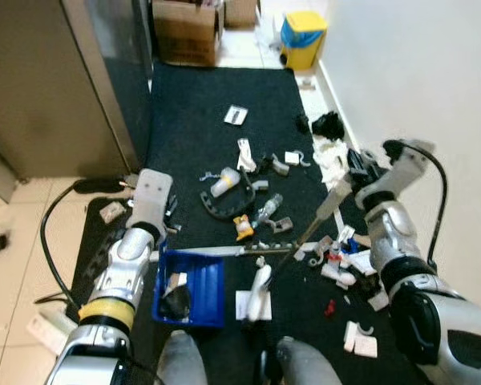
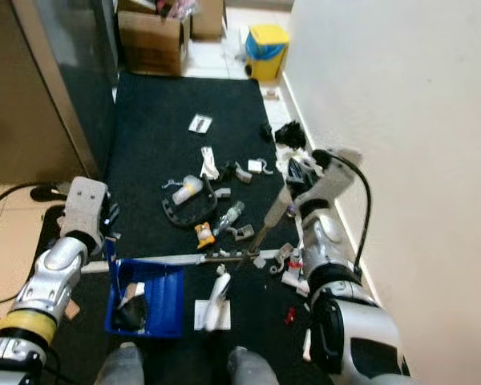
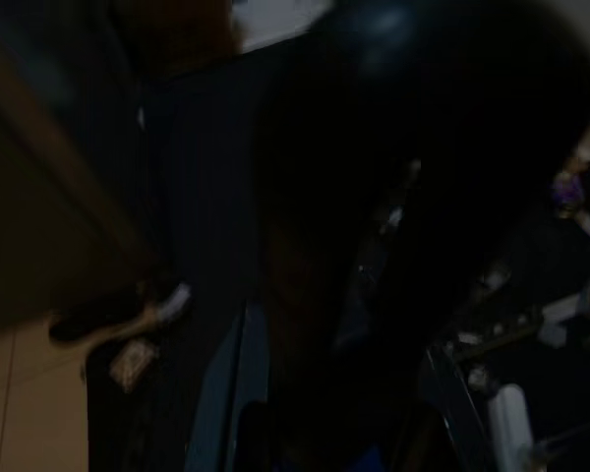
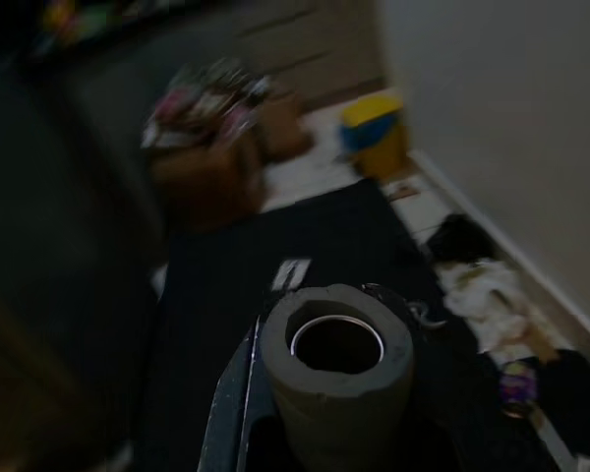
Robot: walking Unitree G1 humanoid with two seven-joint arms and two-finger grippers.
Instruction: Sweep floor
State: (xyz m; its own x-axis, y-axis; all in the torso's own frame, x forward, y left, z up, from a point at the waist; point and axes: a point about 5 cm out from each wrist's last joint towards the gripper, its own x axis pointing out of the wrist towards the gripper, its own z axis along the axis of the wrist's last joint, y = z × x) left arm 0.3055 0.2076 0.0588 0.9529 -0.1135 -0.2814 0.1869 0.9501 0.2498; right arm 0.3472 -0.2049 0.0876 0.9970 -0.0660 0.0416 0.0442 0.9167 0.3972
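Dark mat (image 1: 192, 104) strewn with light, loose scraps (image 1: 260, 212) at twelve to three o'clock of the blue dustpan (image 1: 194, 290), likely easy to push. Broom (image 1: 305, 234), probably stiff and light, slanting from right gripper (image 1: 354, 186), clamped on its upper handle, best hold; left gripper (image 1: 148, 210) at dustpan's eleven o'clock, finger state unclear.

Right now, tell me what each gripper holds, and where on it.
Right gripper: the grey broom handle, near its top end. Left gripper: seemingly the blue plastic dustpan, by its handle.
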